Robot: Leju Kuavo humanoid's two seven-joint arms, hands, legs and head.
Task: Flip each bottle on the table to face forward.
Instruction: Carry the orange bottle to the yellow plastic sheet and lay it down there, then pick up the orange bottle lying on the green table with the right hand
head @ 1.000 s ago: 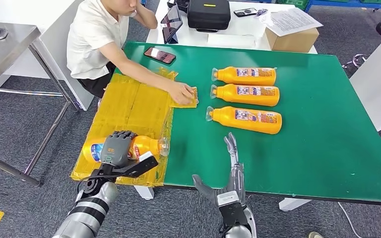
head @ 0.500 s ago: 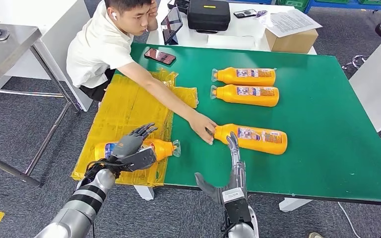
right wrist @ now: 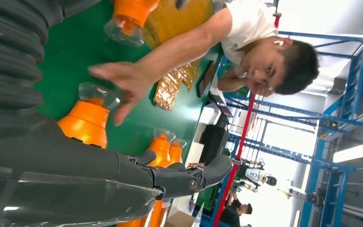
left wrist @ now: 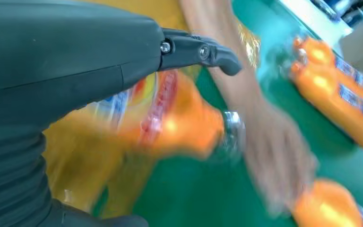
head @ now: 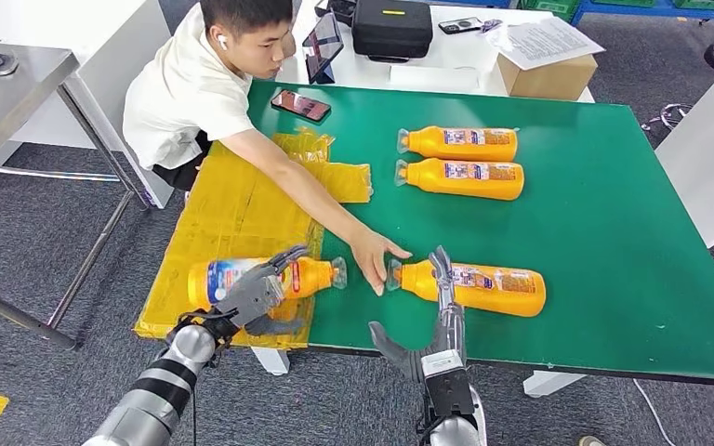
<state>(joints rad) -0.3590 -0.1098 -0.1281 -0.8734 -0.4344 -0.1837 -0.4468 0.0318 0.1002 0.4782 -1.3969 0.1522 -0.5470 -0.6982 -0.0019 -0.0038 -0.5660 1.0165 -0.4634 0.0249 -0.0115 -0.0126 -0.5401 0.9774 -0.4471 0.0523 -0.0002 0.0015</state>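
Shifted rightward, bottle (head: 270, 277) lies under left robot hand (head: 253, 295).

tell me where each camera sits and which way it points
Head view: high on the robot, looking down at the green table; both silver arms show, left hand on an orange plastic bottle.
Left wrist view: behind the left hand, facing that bottle.
Right wrist view: behind the right hand, facing the seated person.
All three views share the person's hand.
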